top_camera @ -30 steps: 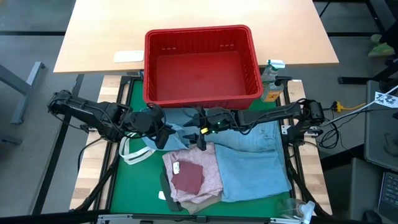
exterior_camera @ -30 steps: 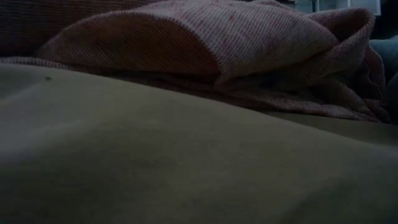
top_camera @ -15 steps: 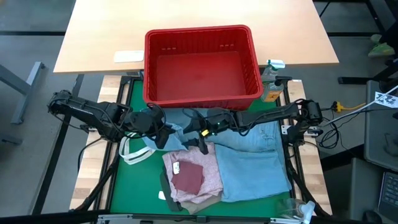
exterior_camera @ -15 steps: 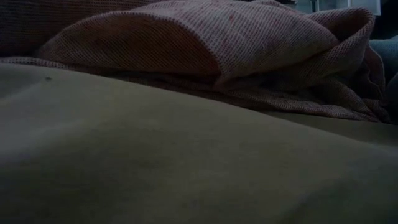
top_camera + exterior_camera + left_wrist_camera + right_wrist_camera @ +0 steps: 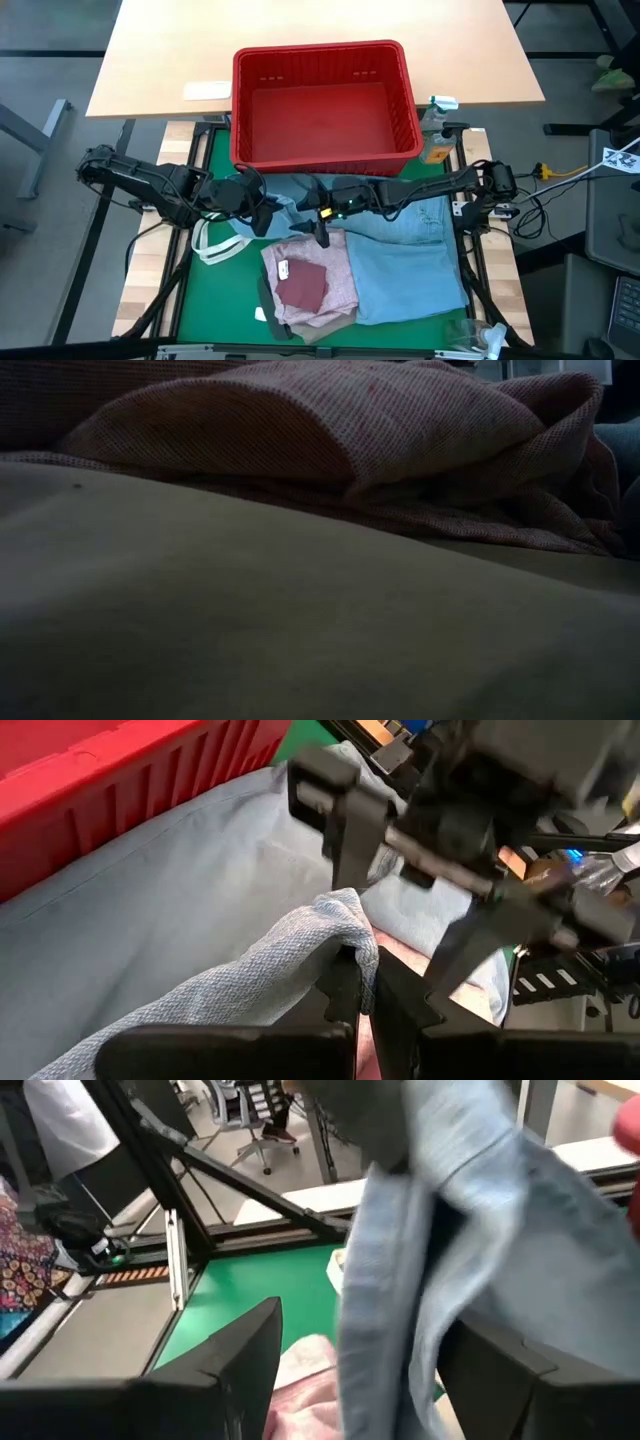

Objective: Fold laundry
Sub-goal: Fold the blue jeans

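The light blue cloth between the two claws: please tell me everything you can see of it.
The light blue cloth is denim, part of the jeans. The shut left claw pinches its folded edge, lifting it off the green mat before the red basket. In the right wrist view it hangs between the open right claw's fingers.

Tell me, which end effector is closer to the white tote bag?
The left end effector: it sits just beside the white tote bag, shut on light blue cloth. The right end effector hangs open farther off, by the jeans.
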